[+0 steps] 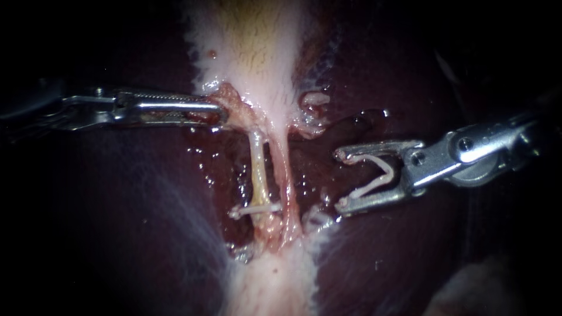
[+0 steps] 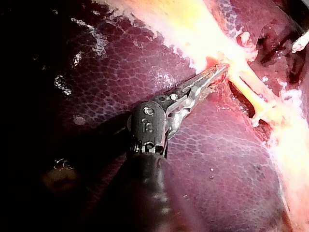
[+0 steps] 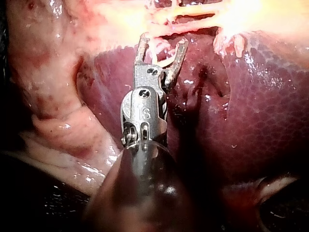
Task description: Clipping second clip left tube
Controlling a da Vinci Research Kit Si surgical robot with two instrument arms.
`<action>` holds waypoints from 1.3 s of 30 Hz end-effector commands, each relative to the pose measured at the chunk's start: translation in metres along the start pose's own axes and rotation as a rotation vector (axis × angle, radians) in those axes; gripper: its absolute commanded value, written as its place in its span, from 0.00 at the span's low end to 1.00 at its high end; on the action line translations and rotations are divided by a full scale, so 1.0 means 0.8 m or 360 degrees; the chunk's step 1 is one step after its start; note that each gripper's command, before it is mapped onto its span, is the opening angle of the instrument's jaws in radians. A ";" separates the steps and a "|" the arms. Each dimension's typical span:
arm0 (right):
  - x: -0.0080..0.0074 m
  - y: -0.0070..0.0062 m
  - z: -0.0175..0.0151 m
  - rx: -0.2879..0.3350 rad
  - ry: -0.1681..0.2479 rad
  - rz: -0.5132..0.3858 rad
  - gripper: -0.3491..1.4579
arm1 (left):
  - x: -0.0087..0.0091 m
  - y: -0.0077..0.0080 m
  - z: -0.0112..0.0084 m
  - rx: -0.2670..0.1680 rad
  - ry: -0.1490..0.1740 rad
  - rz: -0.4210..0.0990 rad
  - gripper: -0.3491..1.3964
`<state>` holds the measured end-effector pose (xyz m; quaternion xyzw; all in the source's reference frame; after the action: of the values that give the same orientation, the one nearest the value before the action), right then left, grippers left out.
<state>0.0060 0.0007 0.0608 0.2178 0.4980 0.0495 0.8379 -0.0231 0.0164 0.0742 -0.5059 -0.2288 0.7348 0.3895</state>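
Two tubes run down the middle of the endoscope view. The yellowish left tube (image 1: pixel 259 169) carries one white clip (image 1: pixel 255 209) across its lower end, and the pinker right tube (image 1: pixel 285 175) lies just beside it. My right instrument (image 1: pixel 341 180) holds off to the right of both tubes, apart from them. Its jaws stand wide apart, with an open white V-shaped clip (image 1: pixel 377 175) seated between them. My left instrument (image 1: pixel 218 112) is shut on the reddish tissue beside the tubes' upper end (image 2: pixel 219 71). In the right wrist view the loaded jaws (image 3: pixel 161 41) point toward the tubes.
Dark red liver (image 1: pixel 117 222) lies on both sides of the pale strip. The pale, yellow-tinged gallbladder (image 1: pixel 252 41) rises above the tubes. Frayed white tissue edges (image 1: pixel 313 105) and wet raw liver bed (image 1: pixel 328 134) sit between the tubes and the right instrument.
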 end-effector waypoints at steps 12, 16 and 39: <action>0.0000 0.0000 -0.0001 0.0005 0.0001 0.0000 0.47 | 0.0028 0.0026 -0.0065 -0.0017 0.0003 -0.0022 0.00; 0.0000 0.0000 -0.0001 0.0005 0.0001 0.0000 0.47 | 0.0050 0.0041 -0.0096 -0.0016 0.0036 -0.0041 0.00; 0.0025 -0.0010 0.0035 0.0091 0.0014 0.0042 0.47 | 0.0068 0.0064 -0.0111 -0.0010 0.0072 -0.0040 0.00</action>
<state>0.0097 -0.0004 0.0599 0.2514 0.4997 0.0500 0.8274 -0.0175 0.0172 0.0639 -0.5207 -0.2288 0.7175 0.4022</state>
